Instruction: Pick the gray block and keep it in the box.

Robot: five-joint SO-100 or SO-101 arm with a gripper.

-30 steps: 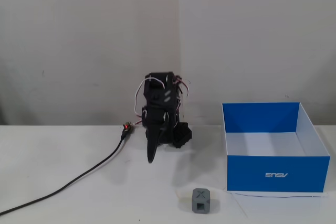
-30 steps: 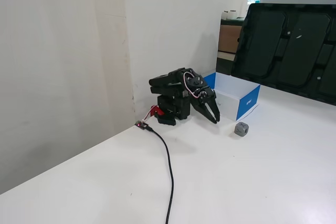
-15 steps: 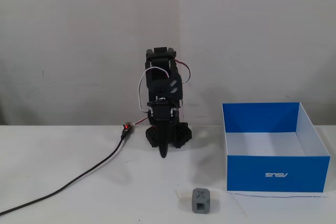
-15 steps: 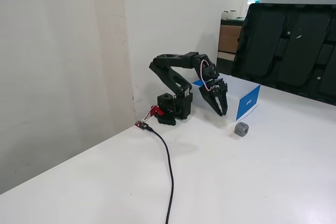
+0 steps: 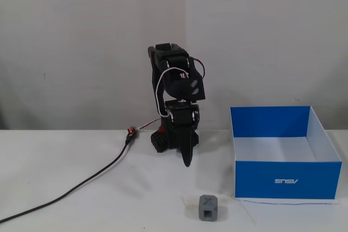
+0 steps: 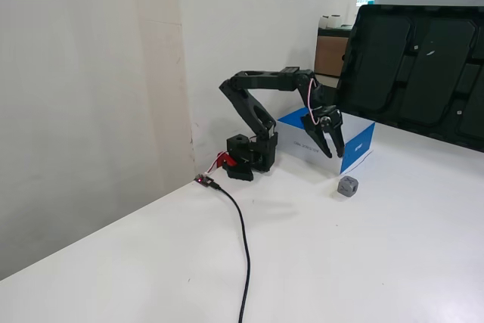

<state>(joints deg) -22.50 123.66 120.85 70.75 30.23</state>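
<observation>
Fingers: our gripper [image 6: 333,149] points down above the tabletop; its two fingers look nearly together, holding nothing.
Block: the gray block [image 5: 209,207] sits near the tabletop's front edge in one fixed view, just beside the box's [image 5: 283,180] front left corner.
Feel: we think it is small, hard, light and a bit slippery.
Hold: we would pinch two flat sides, not the hole.
Cable: a black cable [image 5: 81,186] runs toward the left edge.

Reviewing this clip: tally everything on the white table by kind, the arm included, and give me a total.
Gray block: 1
Blue box: 1
Robot arm: 1
Black cable: 1
Small board with a red light at the cable's end: 1
Total: 5
</observation>
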